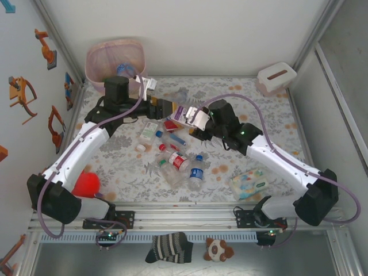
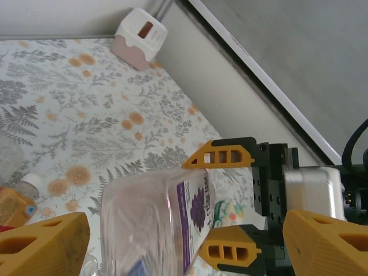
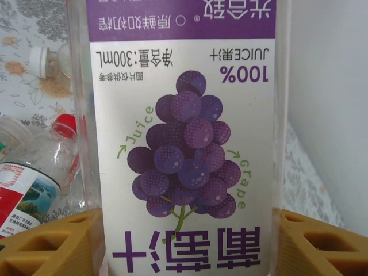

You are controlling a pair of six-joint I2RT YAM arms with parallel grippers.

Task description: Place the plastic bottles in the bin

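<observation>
Above the table [image 1: 276, 132], the right gripper [image 3: 184, 241] clamps the grape juice bottle [image 3: 184, 115]; the left gripper [image 2: 187, 227] stands spread around it. Releasing before the left closes could drop it.

Right wrist view: the label on the grape juice bottle [image 3: 184, 144] is upside down in frame.
- Top, purple band: white Chinese characters, cut by the upper edge, not fully legible.
- Below the band, right: "100%" with "JUICE果汁".
- Below the band, left: "净含量:300mL".
- Centre, beside the grape cluster, green script: "Juice" on the left, "Grape" on the right.
- Bottom edge: large purple Chinese characters, cropped.
- Lower left: red-labelled bottle [image 3: 23, 192], print too small to read.

Left wrist view, lower centre: purple strip of the same label, characters blurred and unreadable.

Top external view: no label text legible.
</observation>
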